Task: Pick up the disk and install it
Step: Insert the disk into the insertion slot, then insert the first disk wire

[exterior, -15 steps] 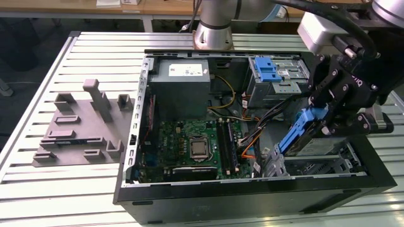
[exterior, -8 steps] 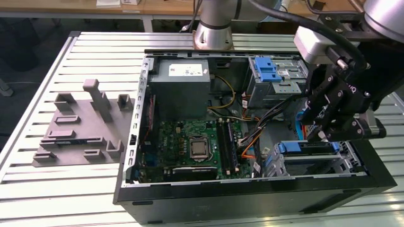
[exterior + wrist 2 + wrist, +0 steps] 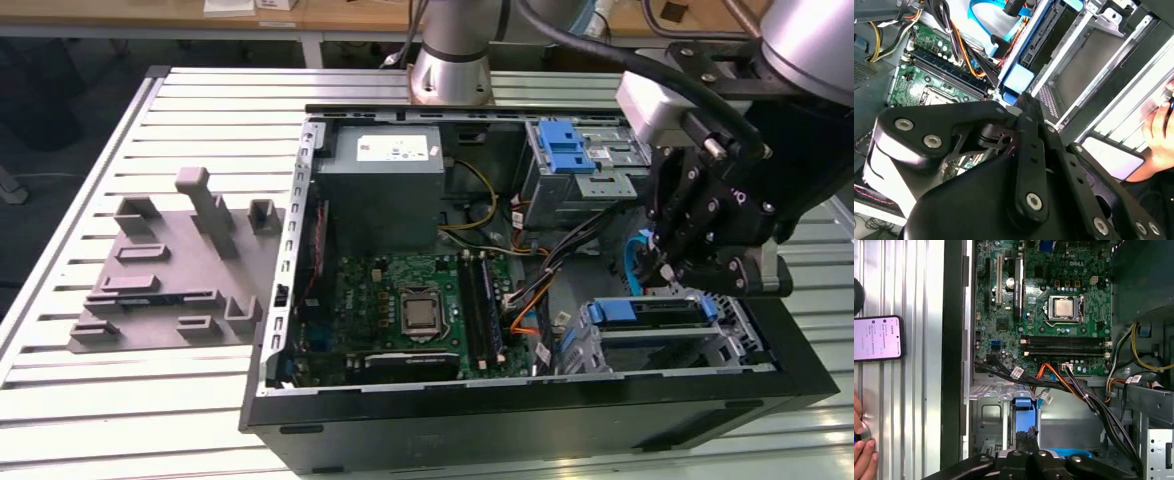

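Silver-grey hard-drive disk in blue plastic carrier (image 3: pixel 647 312) sits in the corner drive cage (image 3: pixel 667 352) of the black computer case (image 3: pixel 534 420), its exposed long edge parallel to the case's nearest wall in the exterior view. Black gripper (image 3: pixel 654 275) hangs just above it; it is almost shut. Case lies on a slatted aluminium table (image 3: pixel 80 200) beside a grey fixture (image 3: pixel 167 265).
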Robot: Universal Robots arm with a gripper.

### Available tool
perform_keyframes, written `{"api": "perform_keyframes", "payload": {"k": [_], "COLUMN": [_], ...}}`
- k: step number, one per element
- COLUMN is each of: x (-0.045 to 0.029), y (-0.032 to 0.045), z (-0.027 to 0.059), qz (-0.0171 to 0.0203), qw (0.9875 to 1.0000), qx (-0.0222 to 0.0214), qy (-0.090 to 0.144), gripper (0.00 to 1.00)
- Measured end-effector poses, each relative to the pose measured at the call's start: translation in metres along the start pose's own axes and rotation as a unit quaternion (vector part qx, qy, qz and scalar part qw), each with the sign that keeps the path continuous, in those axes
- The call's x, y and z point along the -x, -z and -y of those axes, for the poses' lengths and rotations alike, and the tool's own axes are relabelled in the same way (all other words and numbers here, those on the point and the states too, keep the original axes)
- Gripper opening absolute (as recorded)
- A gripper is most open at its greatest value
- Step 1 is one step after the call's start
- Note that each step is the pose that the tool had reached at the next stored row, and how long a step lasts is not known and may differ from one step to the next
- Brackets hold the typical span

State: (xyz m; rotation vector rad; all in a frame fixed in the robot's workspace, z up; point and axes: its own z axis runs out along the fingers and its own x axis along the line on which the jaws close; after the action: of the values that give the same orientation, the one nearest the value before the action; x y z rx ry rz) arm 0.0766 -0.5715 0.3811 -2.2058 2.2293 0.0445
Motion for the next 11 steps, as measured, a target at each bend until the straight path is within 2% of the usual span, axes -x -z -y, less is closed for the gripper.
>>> {"api": "perform_keyframes", "payload": {"k": [4,11], "x": [-0.0001,-0.0002], "y": [-0.0069,-0.0086], "z": [0.0001,0.0001], "qz": [0.0004,0.0006], "qw": [1.0000,1.0000], "qx": [0.0000,0.0000], "qy": [0.000,0.000], "gripper": [0.11,0.11]}}
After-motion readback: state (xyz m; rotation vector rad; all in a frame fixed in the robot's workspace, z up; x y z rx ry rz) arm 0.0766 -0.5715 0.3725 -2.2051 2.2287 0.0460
